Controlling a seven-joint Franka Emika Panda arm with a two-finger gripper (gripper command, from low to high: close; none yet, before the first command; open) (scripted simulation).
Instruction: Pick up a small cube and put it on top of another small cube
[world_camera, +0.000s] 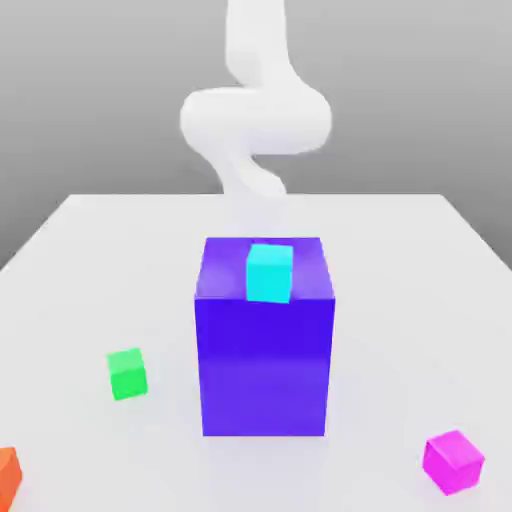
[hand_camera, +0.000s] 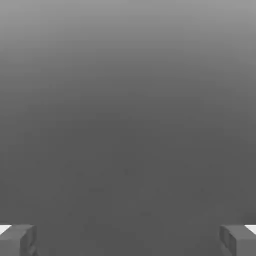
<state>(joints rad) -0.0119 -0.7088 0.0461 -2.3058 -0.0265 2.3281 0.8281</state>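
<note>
The pincer (hand_camera: 128, 240) stood with its fingers (hand_camera: 17, 239) wide apart, empty, nothing but flat grey surface between them.

I see the counter (world_camera: 90, 260) as a smooth, matt pale grey with no grain. The big purple block (world_camera: 263, 365) looks like smooth plastic with a faint sheen on its front face. The cyan cube (world_camera: 269, 272), green cube (world_camera: 127, 374), magenta cube (world_camera: 453, 461) and orange cube (world_camera: 8, 478) read as plain, smooth, untextured solids. The arm (world_camera: 255, 115) looks smooth, white and softly glossy. The tool's fingertips (hand_camera: 17, 240) look matt dark grey.
</note>
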